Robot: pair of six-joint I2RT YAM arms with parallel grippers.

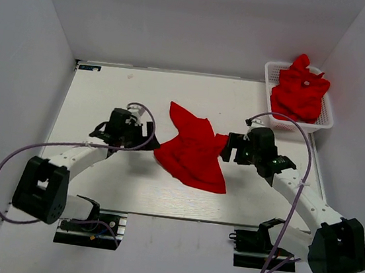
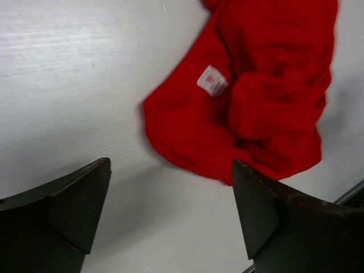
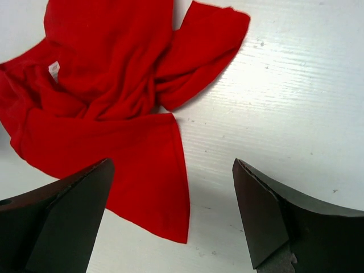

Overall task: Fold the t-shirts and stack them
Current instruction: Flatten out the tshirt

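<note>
**Top external view.** One crumpled t-shirt (image 1: 194, 152) lies unfolded at the middle of the bench (image 1: 117, 182), about midway between the left and right edges. A point of cloth reaches toward the far edge, and the broad part spreads toward the near edge. The left hand (image 1: 150, 139) sits just beside the garment on the side toward the left edge. The right hand (image 1: 227, 149) sits at the garment's opposite side, toward the right edge. Heaped t-shirts (image 1: 300, 92) fill a white mesh basket (image 1: 303, 128) at the far right corner.

**Left wrist view.** The left hand (image 2: 170, 166) is spread wide and grips nothing. Bare bench (image 2: 74, 74) shows between its fingers (image 2: 68, 205). The crumpled t-shirt (image 2: 267, 102) lies ahead of the fingertips, bunched in folds, with a small white label (image 2: 211, 81) facing up.

**Right wrist view.** The right hand (image 3: 172, 165) is spread wide and grips nothing. The crumpled t-shirt (image 3: 108, 85) lies ahead of it and reaches in between the fingers, with one flap of cloth close to the left-side finger (image 3: 68, 216). A sleeve spreads over bare bench (image 3: 284, 85).
</note>
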